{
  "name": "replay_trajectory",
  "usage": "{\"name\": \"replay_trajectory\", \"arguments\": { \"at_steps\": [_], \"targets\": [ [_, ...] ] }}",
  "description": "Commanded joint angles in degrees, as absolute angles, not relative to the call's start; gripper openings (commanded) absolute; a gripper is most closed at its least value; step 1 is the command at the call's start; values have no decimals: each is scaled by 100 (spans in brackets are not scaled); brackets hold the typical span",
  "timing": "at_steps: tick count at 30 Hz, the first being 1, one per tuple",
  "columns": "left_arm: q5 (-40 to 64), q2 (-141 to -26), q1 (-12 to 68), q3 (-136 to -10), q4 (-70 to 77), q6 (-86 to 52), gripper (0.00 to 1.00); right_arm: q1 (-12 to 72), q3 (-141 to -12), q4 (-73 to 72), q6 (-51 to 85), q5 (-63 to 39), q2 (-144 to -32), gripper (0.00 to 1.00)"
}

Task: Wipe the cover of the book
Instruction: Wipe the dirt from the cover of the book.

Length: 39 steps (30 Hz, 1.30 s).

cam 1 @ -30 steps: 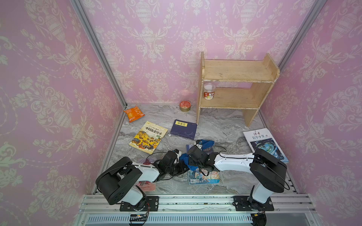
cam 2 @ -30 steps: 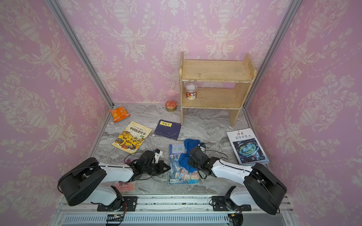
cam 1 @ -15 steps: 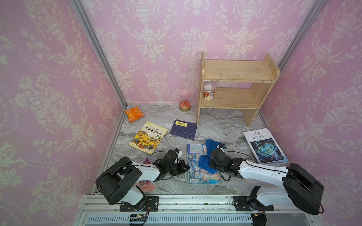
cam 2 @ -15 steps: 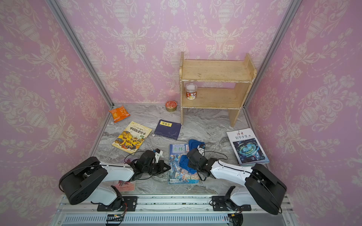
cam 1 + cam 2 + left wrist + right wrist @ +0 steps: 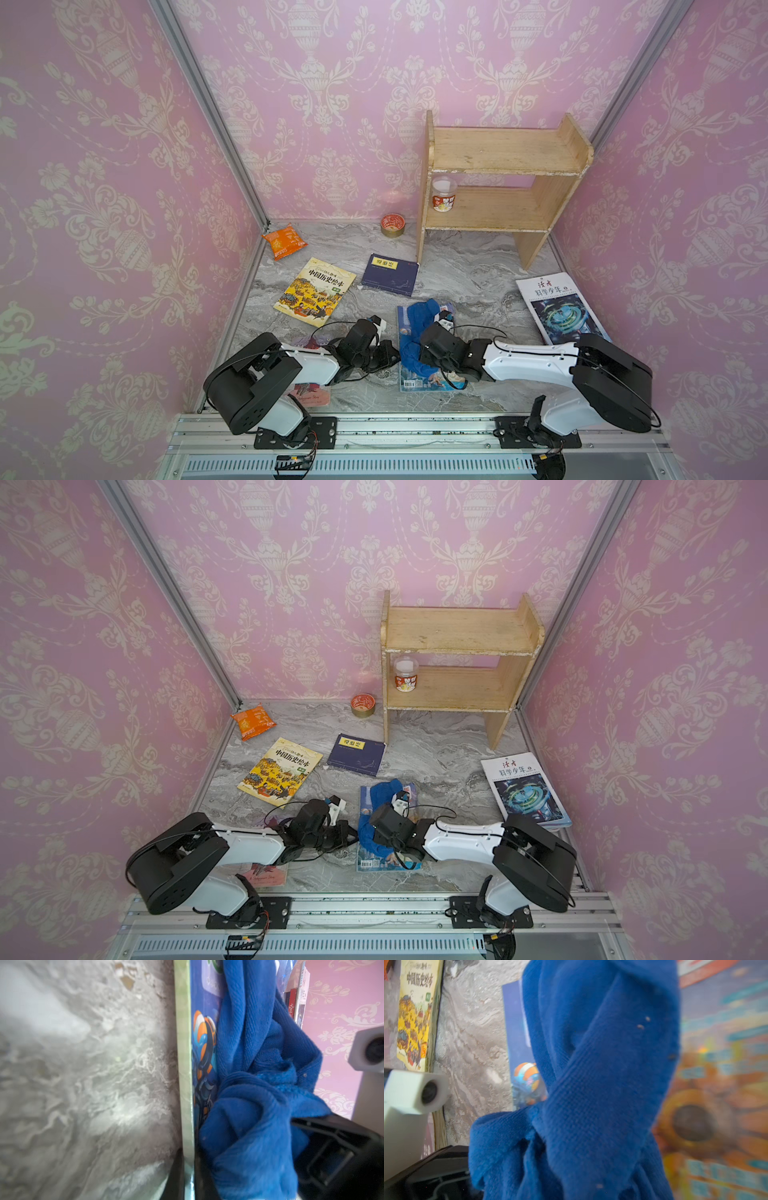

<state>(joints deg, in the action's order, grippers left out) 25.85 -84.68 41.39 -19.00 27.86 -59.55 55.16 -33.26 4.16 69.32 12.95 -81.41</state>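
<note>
Gripping the blue cloth (image 5: 422,316), the right gripper (image 5: 417,354) sits over the book (image 5: 424,379).

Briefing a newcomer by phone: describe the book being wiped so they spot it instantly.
From the wooden shelf at the back, come forward. Between the left arm and right arm lies the book, the only one with a blue cloth draped over its cover.

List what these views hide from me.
Fingertips of the right gripper: buried in blue cloth in the right wrist view, under the right arm in both top views.
Middle of the book cover: under cloth and arm in both top views, blurred in the right wrist view.
Most of the pink book: under the left arm in both top views.
</note>
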Motion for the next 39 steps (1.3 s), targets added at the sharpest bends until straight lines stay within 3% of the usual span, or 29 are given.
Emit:
{"name": "replay_trajectory", "arguments": {
  "at_steps": [1, 2, 3, 5, 6, 15, 17, 21, 26, 33, 39],
  "targets": [
    [2081, -8439, 4088, -2074, 2458, -5703, 0, 5166, -2348, 2996, 7479, 1425, -7852, 0],
    [2074, -8475, 4057, -2126, 2443, -5662, 5, 5144, -2308, 3052, 7529, 1478, -7698, 0],
    [2093, -8530, 3999, -2175, 2487, -5644, 19, 5110, -2303, 3119, 7538, 1506, -7616, 0],
    [2092, -8656, 3897, -2273, 2621, -5626, 38, 5021, -2310, 3175, 7477, 1526, -7568, 0],
    [2091, -8739, 3809, -2353, 2689, -5603, 43, 4981, -2288, 3128, 7435, 1506, -7552, 0],
    [2661, -10044, 3169, -3509, 3207, -5385, 51, 4711, -2192, 2910, 6853, 1243, -7387, 0],
    [2799, -10317, 3147, -3745, 3211, -5362, 47, 4570, -2143, 2911, 6712, 1222, -7277, 0],
    [3100, -10706, 3146, -3946, 3483, -5474, 17, 4166, -2194, 2711, 6201, 1150, -7191, 0],
    [3075, -10678, 3179, -3796, 3486, -5490, 1, 4296, -3271, 2553, 5598, 1338, -8041, 0],
    [2923, -10394, 3173, -3545, 3313, -5438, 0, 5971, -4860, 2097, 5329, 1260, -9905, 0],
    [2873, -10275, 3020, -3489, 3156, -5295, 0, 6942, -4036, 1836, 6216, 904, -9655, 0]
  ]
}}
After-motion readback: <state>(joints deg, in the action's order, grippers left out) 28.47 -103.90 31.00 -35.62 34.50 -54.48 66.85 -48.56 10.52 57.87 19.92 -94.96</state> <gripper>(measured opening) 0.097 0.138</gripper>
